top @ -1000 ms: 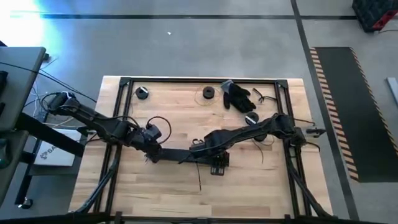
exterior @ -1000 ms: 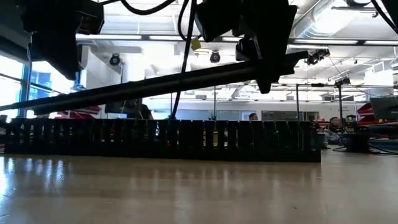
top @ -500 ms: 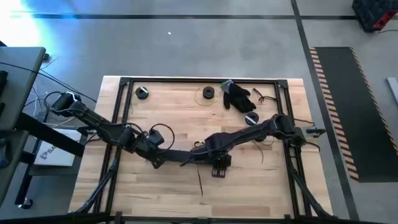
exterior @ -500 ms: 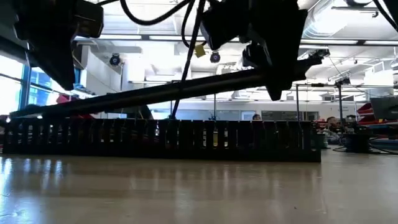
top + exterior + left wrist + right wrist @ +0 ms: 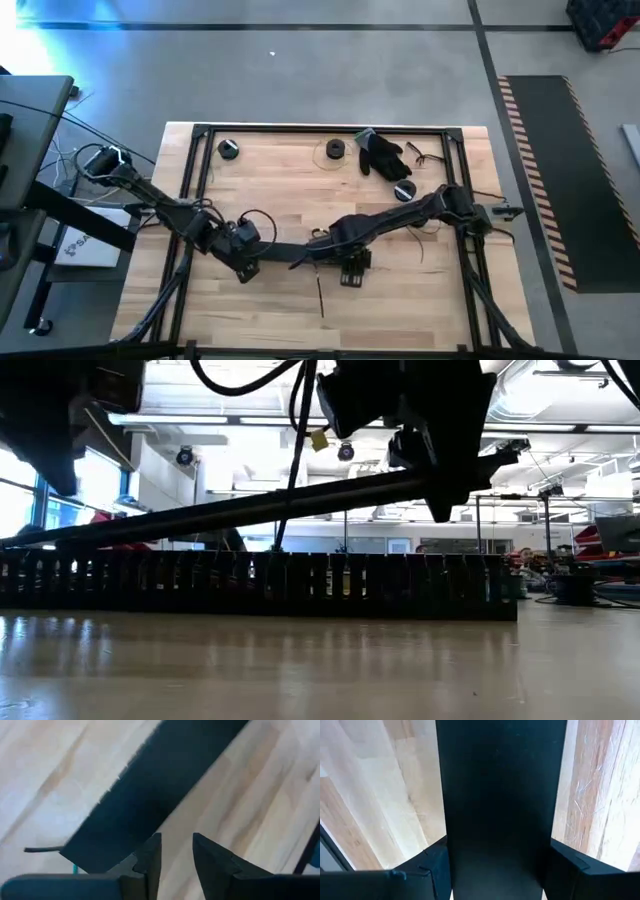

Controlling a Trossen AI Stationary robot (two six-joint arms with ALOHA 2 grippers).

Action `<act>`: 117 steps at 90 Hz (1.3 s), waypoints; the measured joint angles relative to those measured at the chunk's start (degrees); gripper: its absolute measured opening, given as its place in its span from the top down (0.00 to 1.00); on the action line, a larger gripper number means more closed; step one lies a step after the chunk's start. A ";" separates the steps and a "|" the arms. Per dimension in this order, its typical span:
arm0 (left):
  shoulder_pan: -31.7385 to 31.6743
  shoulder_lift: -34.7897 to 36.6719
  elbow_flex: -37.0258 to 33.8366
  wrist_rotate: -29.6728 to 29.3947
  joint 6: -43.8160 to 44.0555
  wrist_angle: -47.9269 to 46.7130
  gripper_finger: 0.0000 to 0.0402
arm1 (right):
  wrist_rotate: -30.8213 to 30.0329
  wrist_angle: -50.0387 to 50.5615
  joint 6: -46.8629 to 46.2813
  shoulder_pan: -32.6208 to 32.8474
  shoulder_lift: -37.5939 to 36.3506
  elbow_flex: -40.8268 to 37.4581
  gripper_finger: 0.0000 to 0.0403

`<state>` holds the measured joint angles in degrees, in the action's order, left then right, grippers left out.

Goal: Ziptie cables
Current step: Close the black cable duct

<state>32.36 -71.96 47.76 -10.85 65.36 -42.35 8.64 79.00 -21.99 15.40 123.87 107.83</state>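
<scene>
Ziptie: one thin dark strip, lying flat on the worktop. It is apart from the long black duct, on the side of the duct away from the black glove. Nothing holds it. Its long axis runs roughly crosswise to the duct, one end pointing at the duct's middle stretch.

Cables: the coloured bundle cannot be made out with certainty in any view, so no position is entered.

Right pincer: closed on the duct, one finger on each long edge in the right wrist view, near the duct's end toward the glove. In the low view that end is raised and the duct slopes down toward its other end.

Left pincer: at the duct's far, lower end, fingers parted by only a narrow gap with bare wood showing between them. It holds nothing, and the duct's end lies just beyond the fingertips.

Governing relation: the ziptie lies nearer the right pincer, just off the duct beside it, but that pincer is occupied. The free left pincer would likely have to travel along the duct and turn to meet the strip across its width.
</scene>
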 joint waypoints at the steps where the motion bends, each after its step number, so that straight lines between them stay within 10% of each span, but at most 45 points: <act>1: 0.13 0.00 -0.08 -0.02 0.02 0.15 0.85 | 0.00 0.00 0.01 0.00 0.00 0.00 0.49; 39: 0.33 -1.60 -12.80 1.99 0.50 16.22 1.00 | -0.03 -0.56 1.93 0.05 0.13 -0.09 0.49; 117: -6.12 6.73 -0.19 -3.17 -5.07 1.56 1.00 | 1.58 2.65 -3.62 -1.84 -0.66 2.99 0.49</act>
<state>26.24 -65.23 47.57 -14.02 60.30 -40.79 10.22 81.65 -25.62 13.56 123.22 110.83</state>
